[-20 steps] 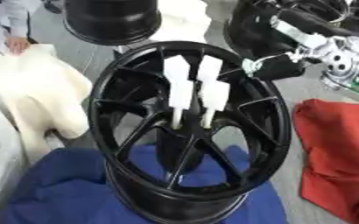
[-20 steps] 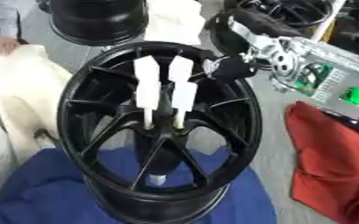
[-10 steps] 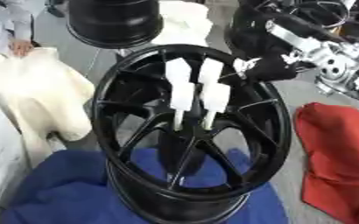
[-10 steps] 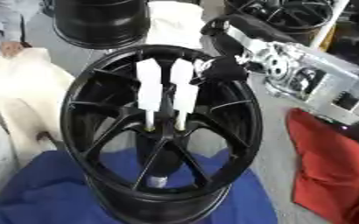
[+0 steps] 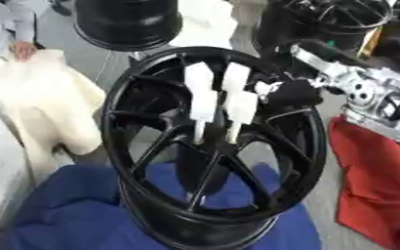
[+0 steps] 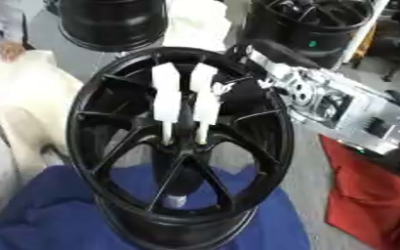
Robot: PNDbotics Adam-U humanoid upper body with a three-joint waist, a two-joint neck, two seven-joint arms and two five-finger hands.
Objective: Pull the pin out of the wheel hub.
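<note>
Blue cloth [image 5: 75, 215] under wheel hub [image 5: 212, 146] | right hand [image 5: 290, 93] at 2 o'clock, fingers' state unclear | upright pins [image 5: 240, 105] at centre, adjacent

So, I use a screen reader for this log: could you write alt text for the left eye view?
A black wheel hub stands tilted on a blue cloth, with two white pins sticking up side by side from its centre. The robot's right hand reaches in from the upper right, close beside the pins. A red cloth lies at right, cream padding at left.
</note>
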